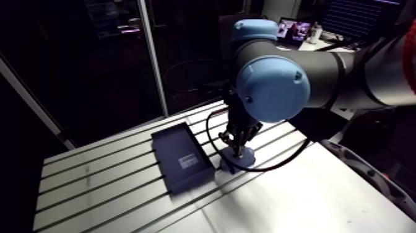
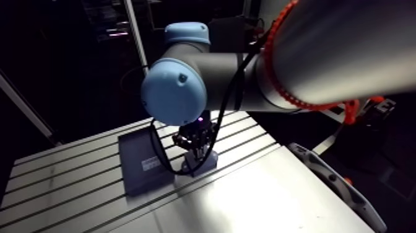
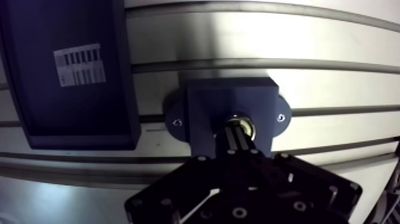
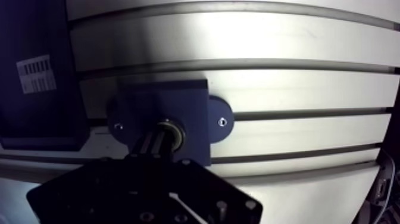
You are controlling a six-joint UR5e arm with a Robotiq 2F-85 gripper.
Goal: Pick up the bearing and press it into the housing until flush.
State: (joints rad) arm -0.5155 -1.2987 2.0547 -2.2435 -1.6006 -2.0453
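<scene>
The pincer (image 3: 239,128) stands straight down over the housing (image 3: 208,104), its two fingers drawn narrow, side by side with only a thin line between them. No object is held between the fingers. Their tips rest on the bearing (image 3: 249,123), which shows as a pale metallic ring round the fingertips, seated in the round bore in the middle of the housing. How deep the bearing sits in the bore cannot be told, since the fingers cover most of it. The housing is a dark blue block with a rounded ear on each of two opposite sides. Each ear carries a small screw head (image 3: 177,122), and the block lies flat on the worktop (image 3: 268,42) across one of its long slots (image 3: 333,110). In the arm view, with the housing as the centre of the dial, a dark rectangular tray (image 1: 179,162) lies at about nine o'clock. It is just beside the housing with a narrow strip of bare worktop between them, so the two are not touching. The tray has a low rim and a white label (image 3: 79,65) printed with small dark bars on its floor. Also in the arm view, the arm's wrist joint, with its light-blue cap (image 1: 272,87), hangs at about one o'clock above the housing, and a smooth pale sheet (image 1: 309,198) covers the worktop at about five o'clock.
</scene>
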